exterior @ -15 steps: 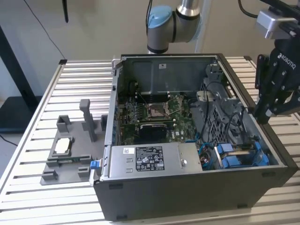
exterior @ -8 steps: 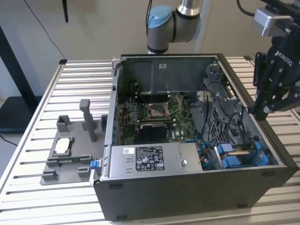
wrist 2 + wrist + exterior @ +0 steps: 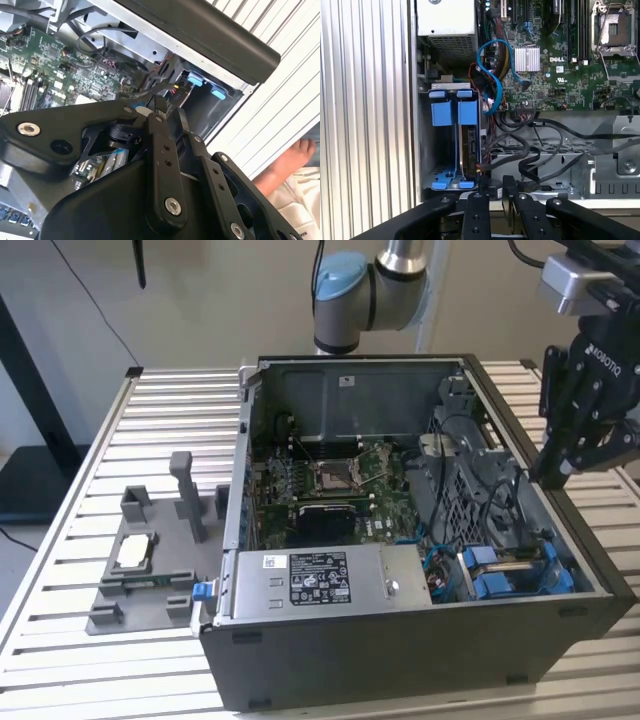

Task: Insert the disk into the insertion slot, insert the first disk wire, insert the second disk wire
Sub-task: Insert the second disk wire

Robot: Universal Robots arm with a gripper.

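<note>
disk (image 3: 469,147) | seated in insertion slot (image 3: 426,145) | just beside gripper (image 3: 495,183)

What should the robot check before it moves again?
1. Is the disk in the insertion slot? Ok, it looks seated.
2. Is the disk plugged in? Cannot tell.
3. Is the gripper near the slot? Ok, right beside it.
4. Is the space next to the slot free of black cables? Not ok, they loop close by.
5. Is the case open on top? Ok.
</note>
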